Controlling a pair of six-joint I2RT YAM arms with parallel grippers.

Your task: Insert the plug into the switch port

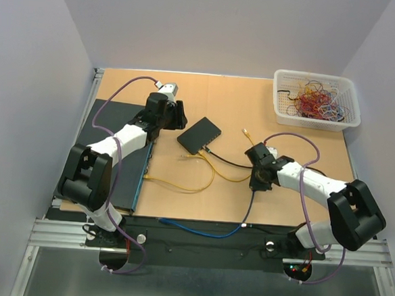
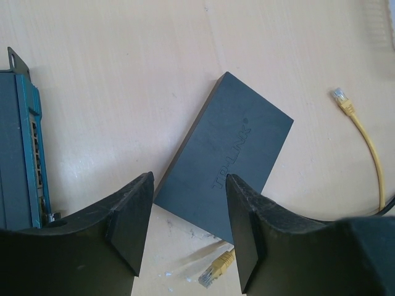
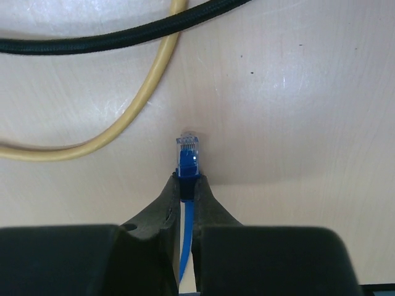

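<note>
The black switch (image 1: 200, 135) lies flat in the middle of the table, with a black cable leaving its near side. In the left wrist view the switch (image 2: 228, 154) shows its lid; its ports are hidden. My left gripper (image 1: 179, 114) is open and empty just left of the switch, and the switch's near corner shows between its fingers (image 2: 188, 228). My right gripper (image 1: 254, 181) is right of the switch. It is shut (image 3: 188, 182) on the blue plug (image 3: 188, 154), whose clear tip sticks out past the fingertips close to the table. The blue cable (image 1: 198, 229) trails to the front edge.
A loose yellow plug (image 2: 216, 271) lies by the switch's near edge, and another (image 2: 338, 95) to its right. Yellow (image 3: 123, 123) and black (image 3: 123, 37) cables cross ahead of the blue plug. A teal patch panel (image 2: 24, 154) lies at the left. A white basket (image 1: 315, 119) of coloured wires stands back right.
</note>
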